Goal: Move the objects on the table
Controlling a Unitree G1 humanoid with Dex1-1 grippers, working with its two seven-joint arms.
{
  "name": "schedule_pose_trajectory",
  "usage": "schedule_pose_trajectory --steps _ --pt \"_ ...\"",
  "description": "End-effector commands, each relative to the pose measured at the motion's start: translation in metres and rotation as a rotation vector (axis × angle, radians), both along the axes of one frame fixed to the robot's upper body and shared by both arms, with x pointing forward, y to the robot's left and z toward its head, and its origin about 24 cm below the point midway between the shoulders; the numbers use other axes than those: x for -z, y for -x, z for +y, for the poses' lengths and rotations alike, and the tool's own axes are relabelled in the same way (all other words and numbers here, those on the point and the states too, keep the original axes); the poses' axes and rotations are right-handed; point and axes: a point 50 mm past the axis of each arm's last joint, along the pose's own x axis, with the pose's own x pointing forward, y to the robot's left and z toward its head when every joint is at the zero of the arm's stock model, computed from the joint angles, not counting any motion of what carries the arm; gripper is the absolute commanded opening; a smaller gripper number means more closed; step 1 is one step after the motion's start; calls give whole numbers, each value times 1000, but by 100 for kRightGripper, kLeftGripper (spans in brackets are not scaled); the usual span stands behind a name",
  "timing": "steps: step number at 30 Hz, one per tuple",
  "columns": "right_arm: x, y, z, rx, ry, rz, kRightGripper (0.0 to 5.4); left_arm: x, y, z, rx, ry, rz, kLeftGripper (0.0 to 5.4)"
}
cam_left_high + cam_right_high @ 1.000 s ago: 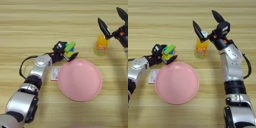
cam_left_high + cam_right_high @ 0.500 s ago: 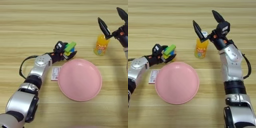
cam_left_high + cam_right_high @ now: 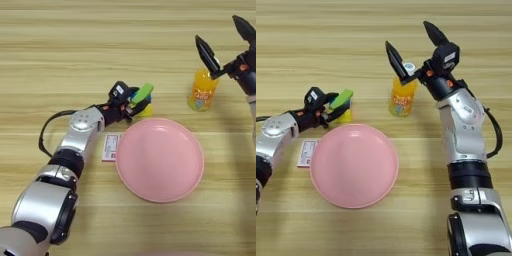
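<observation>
We see the table (image 3: 60, 45) filling the frame, its grain running across. The plate (image 3: 160, 159) lies flat at the centre, a little below the middle.

Our left gripper (image 3: 136, 102) reaches in from the lower left, ending just above the plate's upper left rim. Its fingers are still closing on the block (image 3: 142, 93), which sits tilted, its far end raised toward the upper right. Right under the block and the fingertips, blue and yellow parts of the cube (image 3: 144, 109) show, standing just beside the plate's rim. We cannot tell whether the block touches the cube.

The box (image 3: 110, 147) lies flat at the plate's left edge, beneath our left forearm, touching or nearly touching the rim; we cannot tell which.

The bottle (image 3: 401, 96) stands upright above and to the right of the plate, apart from it, with its cap (image 3: 409, 66) on top. Our right gripper (image 3: 415, 44) comes in from the right side of the frame and sits at the upper right, over the bottle's top. Its two fingers are spread wide: one finger (image 3: 396, 60) points up and left just beside the cap, the other rises well to the right of it. Neither finger closes on the bottle.
</observation>
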Motion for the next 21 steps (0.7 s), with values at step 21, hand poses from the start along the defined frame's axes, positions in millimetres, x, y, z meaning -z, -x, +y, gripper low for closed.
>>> schedule_pose_trajectory --steps 21 --pt "-1 1 2 -3 9 -2 540 -5 -4 3 0 -14 -11 132"
